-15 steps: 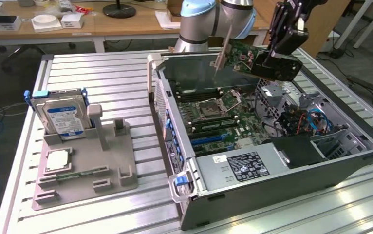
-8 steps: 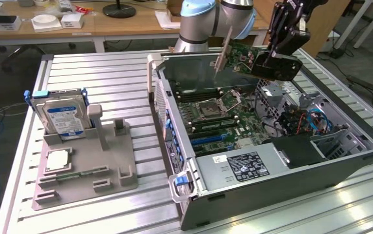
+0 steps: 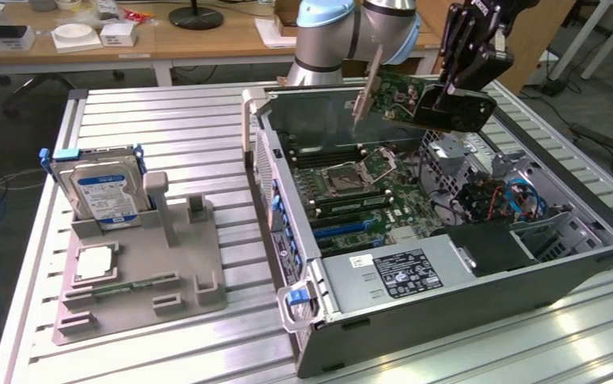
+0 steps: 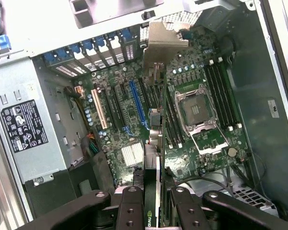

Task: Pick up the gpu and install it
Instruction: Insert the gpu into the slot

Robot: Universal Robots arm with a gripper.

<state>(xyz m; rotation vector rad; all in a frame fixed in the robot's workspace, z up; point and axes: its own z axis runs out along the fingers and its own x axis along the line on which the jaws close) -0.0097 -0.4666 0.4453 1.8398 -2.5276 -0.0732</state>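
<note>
Overhead, the gripper point(image 3: 458, 102) of a Universal Robots arm clamps the gpu point(image 3: 398, 90) between partly closed fingers. It holds the card in the air above the open computer case point(image 3: 594, 240), with the silver end bracket point(image 3: 366, 80) toward the exterior view's left. Done well, this step likely calls for a firm, untilted grip, the card's long edge kept parallel to the blue expansion slot point(image 4: 137, 103) and the bracket facing the case's rear openings. The wrist view presents the gpu point(image 4: 152, 163) edge-on between the fingers point(image 4: 129, 206), set against the slots and the CPU socket point(image 4: 197, 112), so lateral alignment can be judged. The exterior view gives the card's height above the motherboard point(image 3: 392, 200), and the hard drive point(image 3: 104, 192) standing in a grey fixture point(image 3: 178, 256) beside the case.
</note>
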